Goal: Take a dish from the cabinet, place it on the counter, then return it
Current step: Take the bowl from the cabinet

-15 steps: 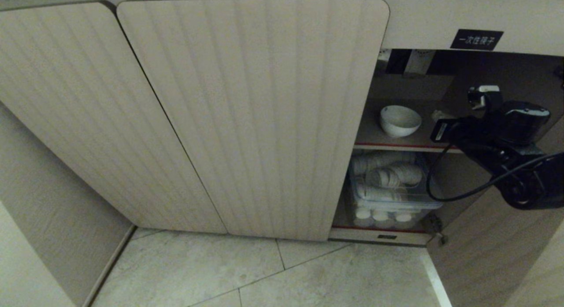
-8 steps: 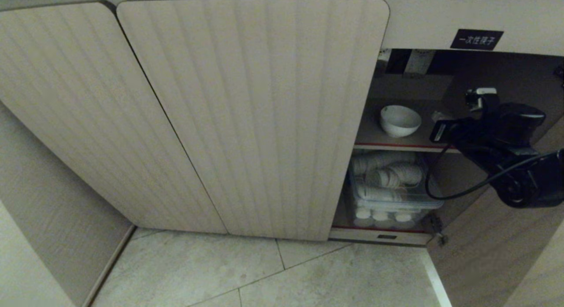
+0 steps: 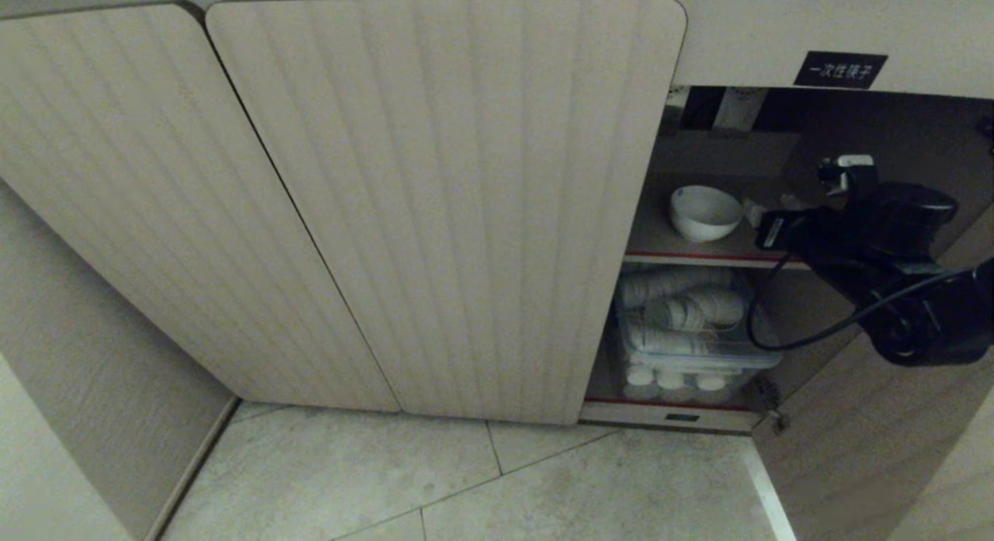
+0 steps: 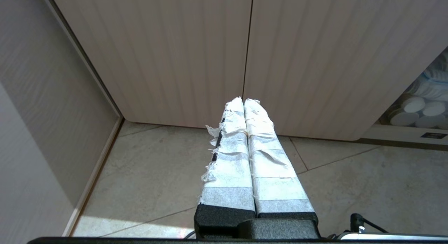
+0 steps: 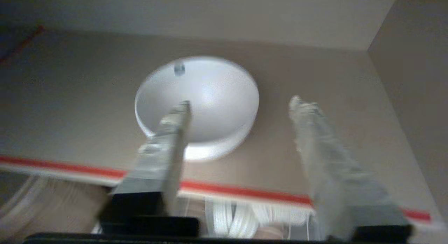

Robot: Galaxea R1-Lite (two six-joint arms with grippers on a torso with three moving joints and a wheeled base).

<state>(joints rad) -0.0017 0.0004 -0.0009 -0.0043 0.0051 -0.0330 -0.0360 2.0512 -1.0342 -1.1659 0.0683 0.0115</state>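
1. Head view: white bowl (image 3: 705,212) sits on the red-edged shelf (image 3: 699,257) inside the open cabinet (image 3: 443,207)
2. Right pincer (image 5: 239,102) spread wide, empty, just right of the bowl
3. Left pincer (image 4: 244,102) clenched, empty, above the floor (image 4: 157,174)

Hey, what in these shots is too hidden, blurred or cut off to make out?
- Right pincer: head view, hidden behind its own black wrist.
- Bowl: right wrist view, motion blur and a finger cover its near rim.
- Label: head view, characters too small.
- Bin contents: head view, dim white stacks, partly behind the door.
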